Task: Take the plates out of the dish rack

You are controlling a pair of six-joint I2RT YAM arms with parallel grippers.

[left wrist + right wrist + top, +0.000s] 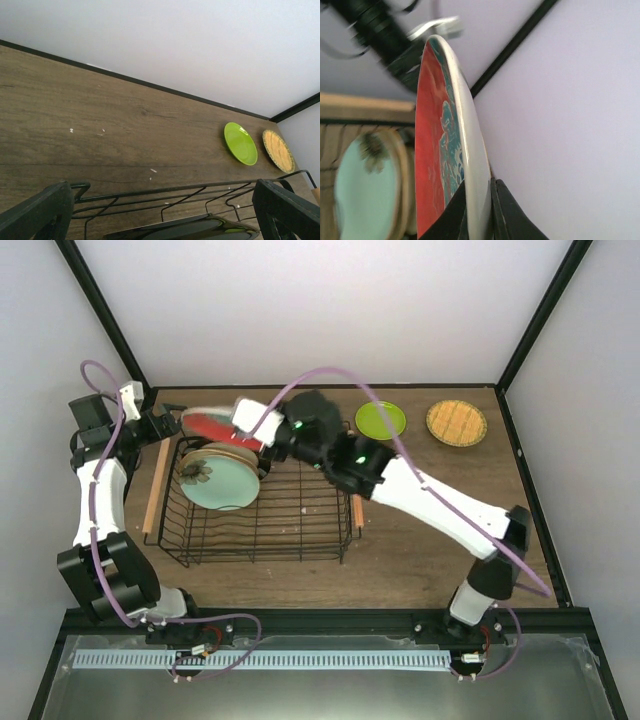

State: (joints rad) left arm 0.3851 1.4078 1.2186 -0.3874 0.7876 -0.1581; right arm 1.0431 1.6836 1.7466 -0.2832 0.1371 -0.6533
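We see the right end effector clamped on the rim of the red plate, held on edge at the far left corner of the dish rack; inside the rack, a pale teal plate leans on a beige plate; the left end effector hangs nearby, fingers apart; the lime-green plate and the orange gridded plate lie on the worktop.

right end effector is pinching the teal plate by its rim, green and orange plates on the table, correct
No: the right end effector pinches the red plate by its rim, as the right wrist view shows. The green plate and orange plate are on the table.
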